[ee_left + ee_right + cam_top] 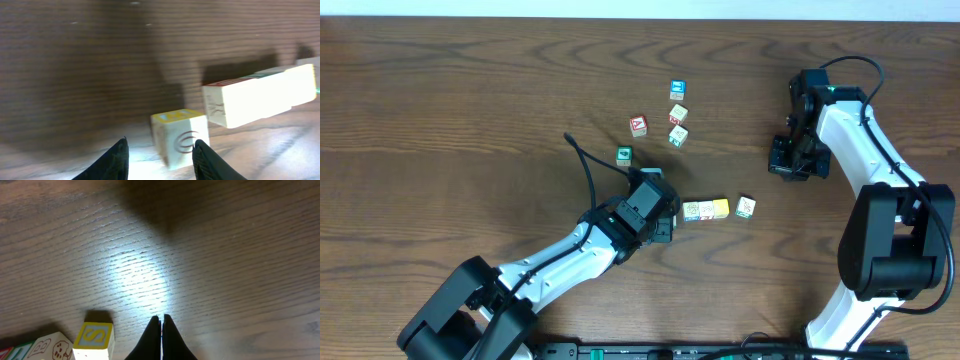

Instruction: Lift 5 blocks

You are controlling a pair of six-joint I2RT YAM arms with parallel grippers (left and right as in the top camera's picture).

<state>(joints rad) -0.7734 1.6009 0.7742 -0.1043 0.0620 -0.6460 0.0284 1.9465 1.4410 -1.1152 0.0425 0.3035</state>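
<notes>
Block [180, 137] lies between the parted left jaws

Left wrist view: the row of pale wooden cubes [255, 97] is blurred and glaring, faces unreadable. Right wrist view: a cream picture cube [52, 349] is cropped below.

Letter "S" on yellow-faced block [93, 336]

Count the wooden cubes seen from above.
10: blue-faced cube at top, two cream cubes below it, red-faced cube and green-faced cube further left, row of three by the left tool, lone cream cube to its right, one partly under the left tool. Others may be hidden.
</notes>
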